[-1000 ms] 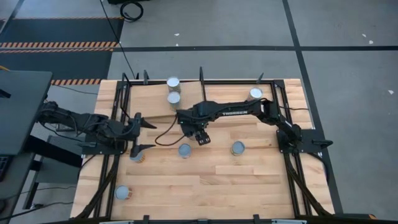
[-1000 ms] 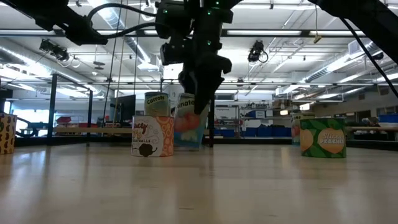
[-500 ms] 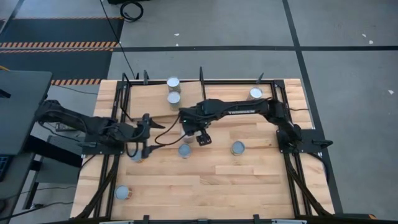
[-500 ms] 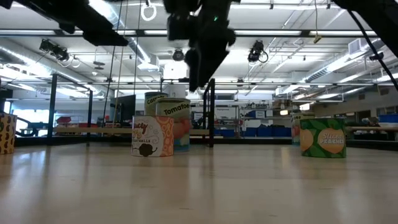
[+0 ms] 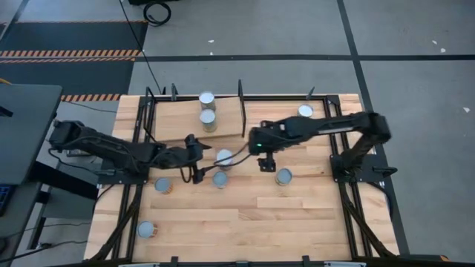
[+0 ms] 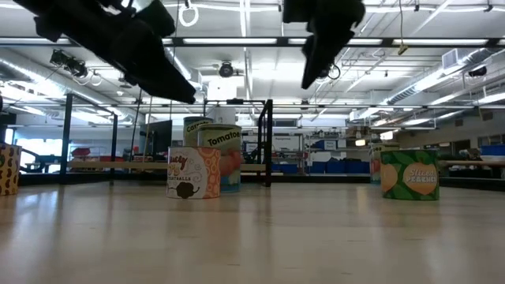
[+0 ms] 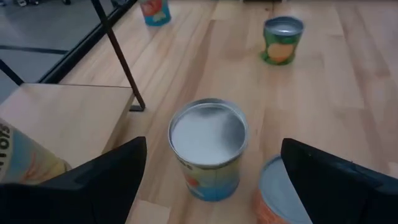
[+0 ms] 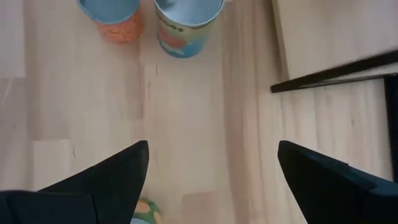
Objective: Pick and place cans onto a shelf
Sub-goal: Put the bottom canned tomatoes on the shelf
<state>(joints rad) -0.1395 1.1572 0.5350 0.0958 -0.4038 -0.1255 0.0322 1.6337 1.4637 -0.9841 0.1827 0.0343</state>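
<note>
A tomato-label can (image 5: 223, 156) stands upright on its base on the table just off the shelf (image 5: 174, 122), with an orange meatball can (image 5: 220, 179) right beside it. My left gripper (image 5: 198, 159) is open to that can's left. In the left wrist view its fingers (image 7: 212, 142) stand on either side of the can (image 7: 208, 149) without touching it. My right gripper (image 5: 266, 163) is open and empty above the table, to the can's right, and shows high in the low view (image 6: 319, 55). Two cans (image 5: 208, 107) stand on the shelf.
A green peach can (image 5: 283, 176) stands right of my right gripper. Other cans stand at the far right (image 5: 306, 111), the left (image 5: 162, 185) and the near left (image 5: 146, 230). Black rods and an upright divider (image 5: 241, 104) edge the shelf.
My right gripper has set the tomato can upright on the table, let go, risen and gone toward the table's right edge. My left gripper has left the left-hand can and gone toward the right, up to the tomato can.
</note>
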